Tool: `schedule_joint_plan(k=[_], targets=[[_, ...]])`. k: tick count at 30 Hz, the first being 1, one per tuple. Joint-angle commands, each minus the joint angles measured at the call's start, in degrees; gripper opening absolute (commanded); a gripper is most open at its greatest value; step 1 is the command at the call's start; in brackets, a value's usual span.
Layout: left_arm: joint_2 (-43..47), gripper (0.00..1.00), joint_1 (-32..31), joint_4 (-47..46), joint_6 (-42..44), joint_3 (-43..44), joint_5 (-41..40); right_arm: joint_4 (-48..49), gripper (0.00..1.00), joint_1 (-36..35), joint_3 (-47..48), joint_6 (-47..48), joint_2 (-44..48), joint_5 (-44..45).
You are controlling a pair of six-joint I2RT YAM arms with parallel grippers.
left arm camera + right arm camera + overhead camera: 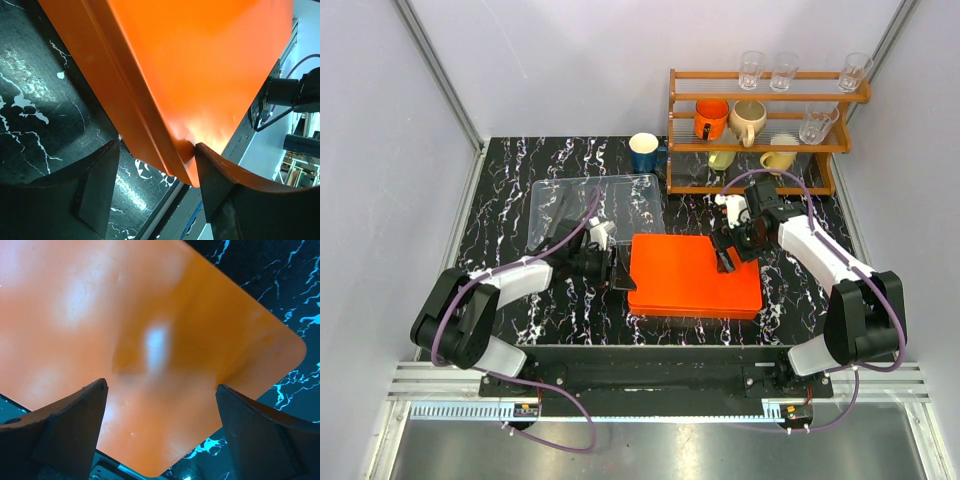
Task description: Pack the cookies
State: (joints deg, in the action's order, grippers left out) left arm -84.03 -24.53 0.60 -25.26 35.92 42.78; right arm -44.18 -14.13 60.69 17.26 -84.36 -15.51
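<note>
A flat orange box (695, 275) with its lid on lies at the table's centre. No cookies show in any view. My left gripper (618, 268) is open at the box's left edge. In the left wrist view (157, 170) the jaws straddle the near corner of the box's rim (180, 155); one finger (215, 170) touches it, the other stands apart. My right gripper (725, 258) is open over the far right part of the lid. In the right wrist view (160, 405) its jaws stand wide over the orange lid (125, 315), holding nothing.
A clear plastic tray (600, 205) lies behind the left gripper. A blue cup (644, 152) stands at the back. A wooden rack (760, 130) with mugs and glasses stands at the back right, close behind the right arm.
</note>
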Motion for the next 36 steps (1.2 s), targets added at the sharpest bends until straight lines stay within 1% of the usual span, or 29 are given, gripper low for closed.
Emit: schedule_joint_plan(k=[1,8,12,16,19,21,28,36], targets=[[2.29,0.66,-0.78,3.53,4.78,-1.38,-6.92,0.76,0.97,-1.78,-1.01,1.38,2.53,1.71],[6.07,0.75,-0.6,4.32,5.57,-1.73,-7.28,0.24,0.97,-4.85,-1.09,1.11,3.06,2.67],[6.69,0.82,-0.6,2.39,4.34,-2.87,-4.38,0.85,0.97,-6.52,-1.97,0.76,1.66,5.65],[5.9,0.84,-0.69,0.46,2.94,-3.4,-0.26,1.12,0.96,-7.05,-1.8,0.67,-0.36,8.3],[5.11,0.85,-0.69,-0.34,2.06,-3.67,1.5,1.2,0.96,-7.66,-1.45,0.76,-1.59,10.14],[4.75,0.86,-1.04,-2.44,1.35,-4.02,2.39,1.38,0.96,-8.36,-1.45,0.76,-2.39,11.46],[3.26,0.88,-3.68,-4.47,0.21,-3.67,3.44,2.79,0.95,-10.83,-1.45,0.85,-6.17,14.36],[1.59,0.89,-5.35,-4.82,0.38,-3.14,2.75,3.49,0.95,-11.62,-1.45,0.76,-8.28,14.45]])
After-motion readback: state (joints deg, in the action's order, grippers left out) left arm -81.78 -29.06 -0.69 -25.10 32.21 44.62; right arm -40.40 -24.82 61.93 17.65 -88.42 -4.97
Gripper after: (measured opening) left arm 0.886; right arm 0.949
